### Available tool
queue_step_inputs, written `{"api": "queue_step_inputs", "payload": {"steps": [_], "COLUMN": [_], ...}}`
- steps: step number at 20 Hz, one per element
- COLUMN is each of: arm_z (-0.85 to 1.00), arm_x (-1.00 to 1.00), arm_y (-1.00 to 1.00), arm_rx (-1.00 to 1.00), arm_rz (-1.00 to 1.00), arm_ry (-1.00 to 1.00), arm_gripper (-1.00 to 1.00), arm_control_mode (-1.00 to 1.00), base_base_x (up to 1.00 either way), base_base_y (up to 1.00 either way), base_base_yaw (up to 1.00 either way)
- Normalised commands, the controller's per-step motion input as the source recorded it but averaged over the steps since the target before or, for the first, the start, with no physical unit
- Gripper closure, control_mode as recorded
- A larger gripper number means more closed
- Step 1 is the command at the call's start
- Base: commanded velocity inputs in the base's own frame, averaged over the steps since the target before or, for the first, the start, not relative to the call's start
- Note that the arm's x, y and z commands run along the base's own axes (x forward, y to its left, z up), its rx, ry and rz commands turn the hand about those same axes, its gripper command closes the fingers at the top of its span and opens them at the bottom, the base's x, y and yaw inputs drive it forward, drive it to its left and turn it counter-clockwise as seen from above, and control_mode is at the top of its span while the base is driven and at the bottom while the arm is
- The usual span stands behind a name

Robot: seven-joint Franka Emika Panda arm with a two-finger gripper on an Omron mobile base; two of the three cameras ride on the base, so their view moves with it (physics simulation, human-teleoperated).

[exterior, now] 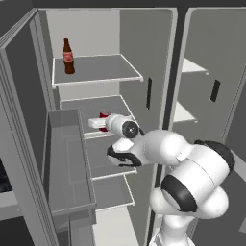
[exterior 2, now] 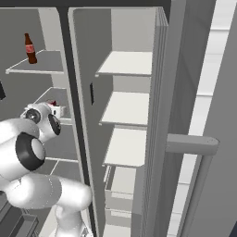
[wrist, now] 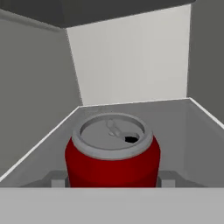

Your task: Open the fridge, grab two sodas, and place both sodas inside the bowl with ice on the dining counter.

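The white arm is reached forward into the open fridge [exterior: 144,57], forearm roughly level, wrist aimed at the second shelf [exterior: 103,103] of the left compartment. The gripper [exterior: 98,123] is seen at that shelf's front edge in the left base view; in the right base view the hand [exterior 2: 54,110] is seen just past the wrist joint.

The red can [wrist: 112,151] is seen upright in the hand view, at 6 o'clock of the frame, top with pull tab facing up, long axis vertical. A finger [wrist: 57,181] is seen low on each side of the can, at 8 and 4 o'clock of it; the jaws are set apart around the can, and whether they press on it cannot be told. A sliver of the can [exterior: 103,116] is seen beside the hand in the left base view.

The brown bottle [exterior: 68,56] is stood upright on the top shelf, cap up, long axis vertical, at 11 o'clock of the gripper and well apart from it. It is seen also in the right base view [exterior 2: 30,48].

The left door with its bin [exterior: 67,163] is swung open at 8 o'clock of the hand. The divider [exterior 2: 74,115] is set between the two compartments, and bare shelves [exterior 2: 127,62] are seen in the right one. Nothing is placed between gripper and can.
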Motion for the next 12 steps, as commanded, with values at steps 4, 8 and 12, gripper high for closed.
{"api": "queue_step_inputs", "payload": {"steps": [4, 8, 12], "arm_z": [0.43, 0.39, 0.23], "arm_x": [-0.55, -0.53, -0.48], "arm_y": [-0.04, -0.09, -0.01], "arm_rx": [0.0, 0.0, 0.0], "arm_rz": [-0.03, -0.05, -0.06], "arm_ry": [0.2, 0.23, 0.26], "arm_gripper": [1.0, 1.0, 1.0], "arm_control_mode": [-1.0, -1.0, -1.0], "base_base_x": [0.0, 0.0, 0.0], "base_base_y": [0.0, 0.0, 0.0], "base_base_yaw": [0.0, 0.0, 0.0]}}
